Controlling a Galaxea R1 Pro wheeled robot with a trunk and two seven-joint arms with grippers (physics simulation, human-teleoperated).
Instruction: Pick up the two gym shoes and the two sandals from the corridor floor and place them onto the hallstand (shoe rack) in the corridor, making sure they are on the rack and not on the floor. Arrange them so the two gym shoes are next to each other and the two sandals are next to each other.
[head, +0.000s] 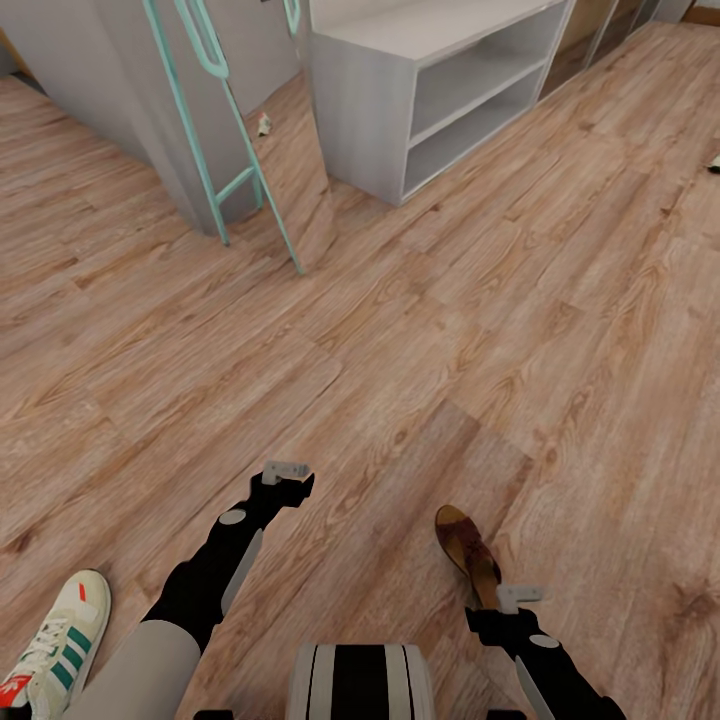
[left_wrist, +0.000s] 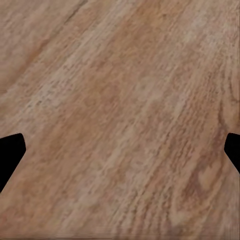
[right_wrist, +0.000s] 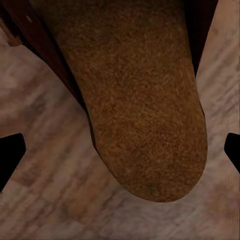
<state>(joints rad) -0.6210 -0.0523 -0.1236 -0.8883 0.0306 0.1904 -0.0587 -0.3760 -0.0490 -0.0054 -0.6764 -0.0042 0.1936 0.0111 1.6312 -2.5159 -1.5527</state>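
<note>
A brown sandal lies flat on the corridor floor at lower right of the head view, its insole between the spread, empty fingers of the right gripper. It looks light and fairly stiff, so pinching across the sole edges should hold. The left gripper hangs open over bare planks; a gym shoe sits at lower left, the hallstand at the top.
</note>
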